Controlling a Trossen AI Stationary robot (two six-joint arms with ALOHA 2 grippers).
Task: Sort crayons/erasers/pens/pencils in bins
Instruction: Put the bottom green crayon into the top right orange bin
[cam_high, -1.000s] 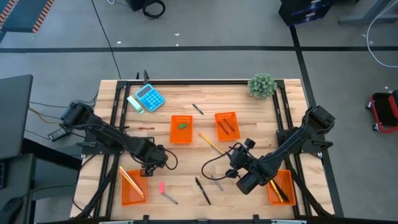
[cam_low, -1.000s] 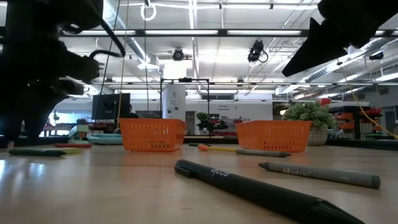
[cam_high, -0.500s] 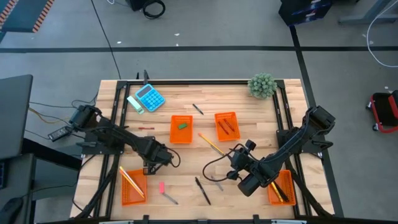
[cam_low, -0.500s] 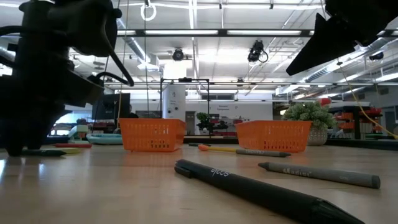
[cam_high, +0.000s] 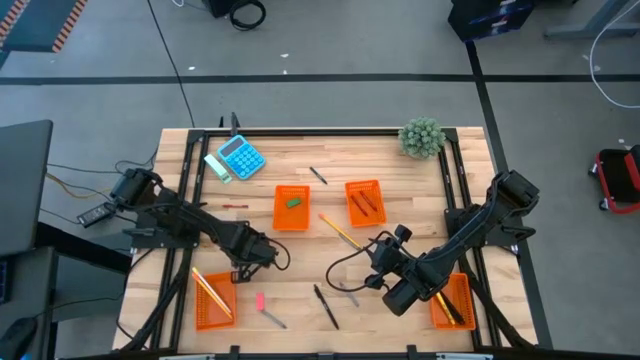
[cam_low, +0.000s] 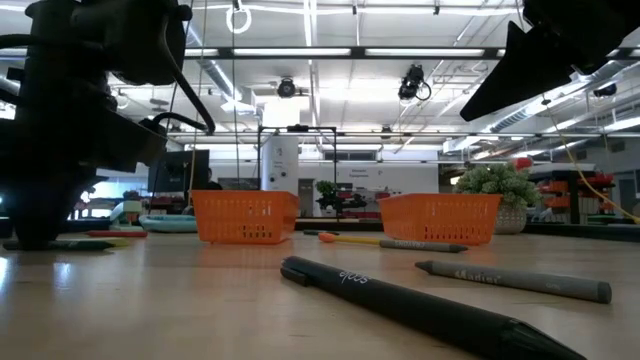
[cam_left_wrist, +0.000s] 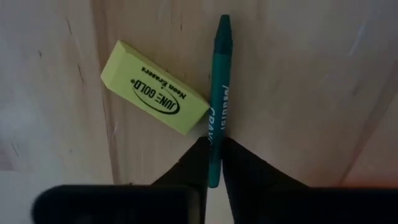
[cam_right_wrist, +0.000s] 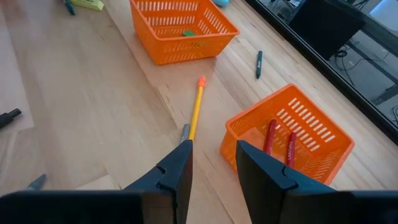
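Green crayon (cam_left_wrist: 218, 99) in left pincer (cam_left_wrist: 213, 163), beside yellow eraser (cam_left_wrist: 155, 96)

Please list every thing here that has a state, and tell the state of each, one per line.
Left gripper: jaws shut on the green crayon.
Yellow eraser: flat on table, beside the crayon.
Right gripper: jaws open, empty.
Bin with red crayons: upright.
Bin with green eraser: upright.

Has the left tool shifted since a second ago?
Yes. The left tool dropped toward the table and now pinches the green crayon.
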